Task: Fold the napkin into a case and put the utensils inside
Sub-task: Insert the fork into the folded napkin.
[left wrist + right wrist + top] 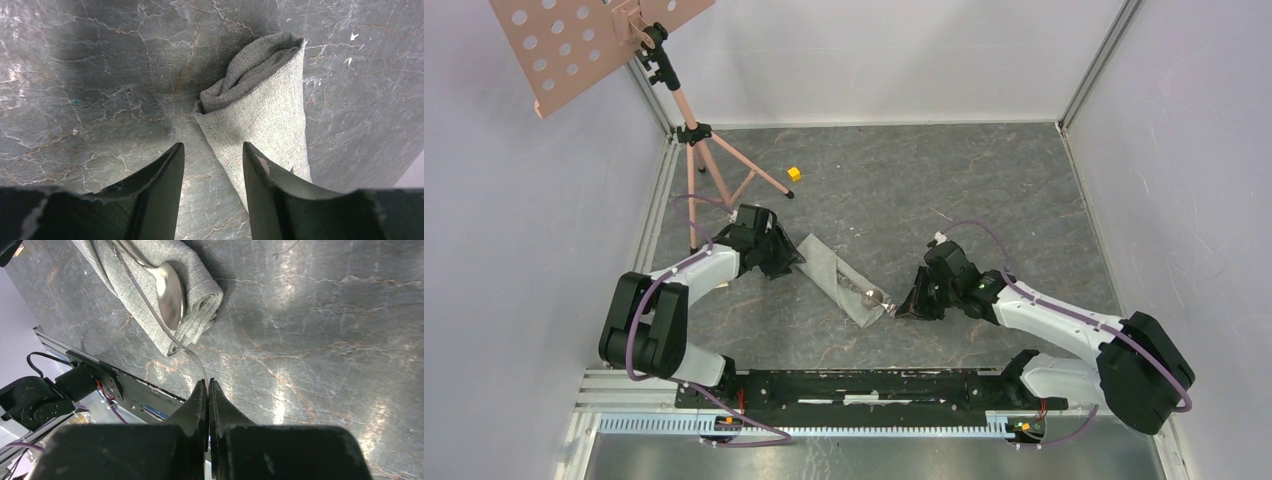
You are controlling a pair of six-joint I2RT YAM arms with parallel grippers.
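Farther back on the dark, marbled counter (874,190), a pink music stand (689,130) has its tripod feet planted at the left wall, and a small yellow cube (794,173) sits just beyond its nearest foot. Both are well apart from the cloth. A black rail (864,385) runs along the near edge between the arm bases. Nothing lies between either arm and the cloth.

The case (839,275) lies mid-counter as a narrow grey-green strip, slanting from upper left to lower right between the two arms. Its weave is coarse and plain. At the far end in the left wrist view, the layers gape in soft, darker folds.

A spoon (169,287) rests on the right-hand end with its shiny bowl facing up on the cloth. Beside it a slim utensil (150,310), seen edge-on as a thin metal strip, crosses the cloth and juts out past its end over the counter.

The right fingers (207,390) are pressed together, pinching the tip of that strip.

The left fingers (792,258) stand apart at the opposite end. One tip overlaps the cloth's edge, though whether it touches cannot be told.
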